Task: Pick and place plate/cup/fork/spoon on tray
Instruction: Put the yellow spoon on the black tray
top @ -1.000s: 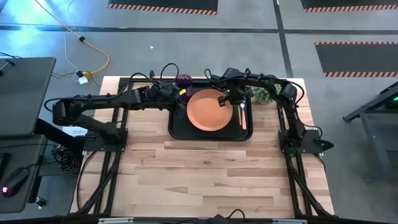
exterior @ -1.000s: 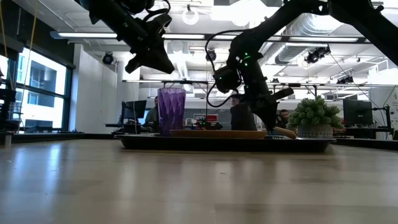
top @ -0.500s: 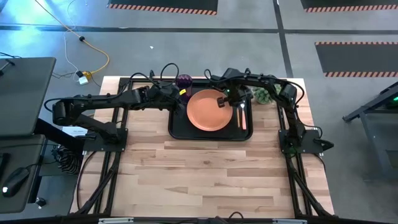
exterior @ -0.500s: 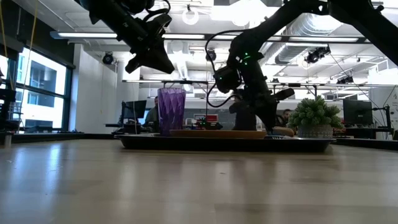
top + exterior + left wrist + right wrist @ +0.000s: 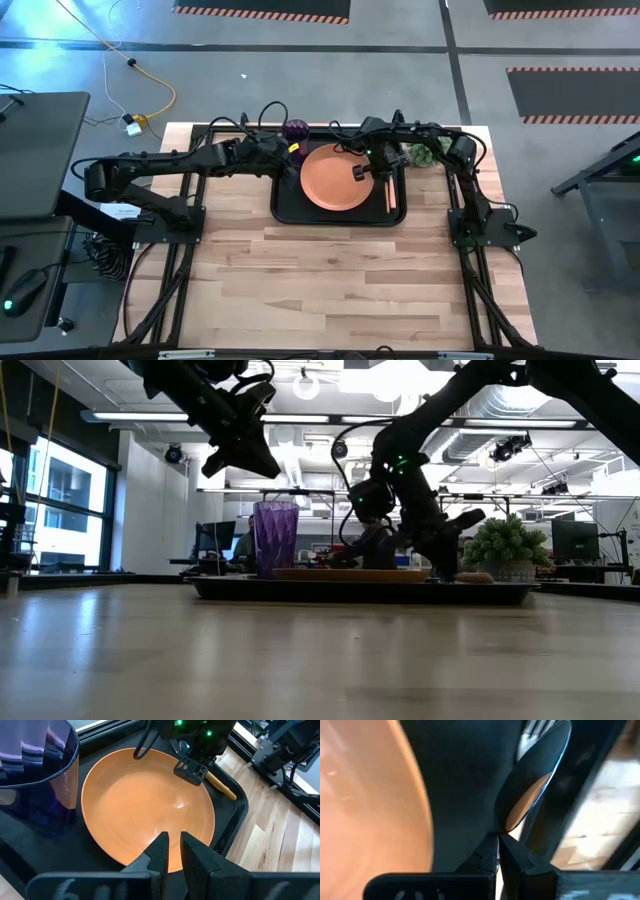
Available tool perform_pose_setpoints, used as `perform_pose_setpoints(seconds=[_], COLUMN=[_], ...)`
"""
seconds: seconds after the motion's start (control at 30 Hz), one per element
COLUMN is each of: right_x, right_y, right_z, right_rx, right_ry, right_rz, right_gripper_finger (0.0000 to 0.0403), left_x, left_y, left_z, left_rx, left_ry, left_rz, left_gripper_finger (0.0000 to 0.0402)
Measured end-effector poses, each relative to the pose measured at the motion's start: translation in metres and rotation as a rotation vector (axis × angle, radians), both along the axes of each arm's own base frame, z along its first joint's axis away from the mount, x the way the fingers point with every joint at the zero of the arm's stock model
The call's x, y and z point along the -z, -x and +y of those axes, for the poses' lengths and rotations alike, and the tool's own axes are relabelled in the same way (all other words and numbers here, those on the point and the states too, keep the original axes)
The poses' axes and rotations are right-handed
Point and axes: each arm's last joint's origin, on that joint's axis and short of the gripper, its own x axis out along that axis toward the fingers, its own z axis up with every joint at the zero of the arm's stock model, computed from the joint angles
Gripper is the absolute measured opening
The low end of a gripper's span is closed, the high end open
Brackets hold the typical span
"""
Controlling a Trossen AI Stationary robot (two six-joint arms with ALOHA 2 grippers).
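Observation:
The black tray (image 5: 285, 205) lies at the table's far middle. The orange plate (image 5: 330, 178) rests flat on it, and the purple cup (image 5: 296, 130) stands upright at its far left corner. The fork (image 5: 389, 192) lies along the tray's right side, its tines (image 5: 536, 727) toward the far edge. My right gripper (image 5: 363, 173) is low over the plate's right rim, shut and empty just above the spoon (image 5: 537, 762). My left gripper (image 5: 291, 152) hangs shut and empty above the tray's far left, beside the cup (image 5: 35, 765). My right gripper is just over the spoon's narrow neck (image 5: 506, 826), just behind the bowl. The fingers slant down from the near side and line up with the spoon. The handle shows past the fingers, toward the near edge. The bowl points toward the far edge, on the tray floor (image 5: 465, 780) beside the fork's tines.
A small green potted plant (image 5: 425, 152) stands just past the tray's far right corner. Bare wood (image 5: 330, 280) fills the near half of the table. Each arm's base frame runs along its side edge.
My right gripper has gone a little toward the table's near and right edges and down, from over the plate toward the strip of tray beside the fork, still shut.

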Motion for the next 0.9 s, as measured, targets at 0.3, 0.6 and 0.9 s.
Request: perform_pose_setpoints(seconds=[0.3, 0.6, 0.9], right_x=[0.0017, 0.0026, 0.0028], right_y=[-0.0017, 0.0001, 0.0000], right_z=[-0.0009, -0.0083, -0.0085], right_rx=[0.004, 0.012, 0.000], right_ry=[0.006, 0.028, 0.046], right_rz=[-0.025, -0.042, -0.035], right_gripper_finger=[0.0000, 0.0000, 0.0013], left_x=[0.0001, 0.0001, 0.0002], left_y=[0.0000, 0.0001, 0.0001], left_z=[-0.0001, -0.0001, -0.0001], left_rx=[0.000, 0.000, 0.000], left_ry=[0.000, 0.001, 0.001], left_rz=[0.001, 0.002, 0.002], left_gripper_finger=[0.0037, 0.0037, 0.0037])
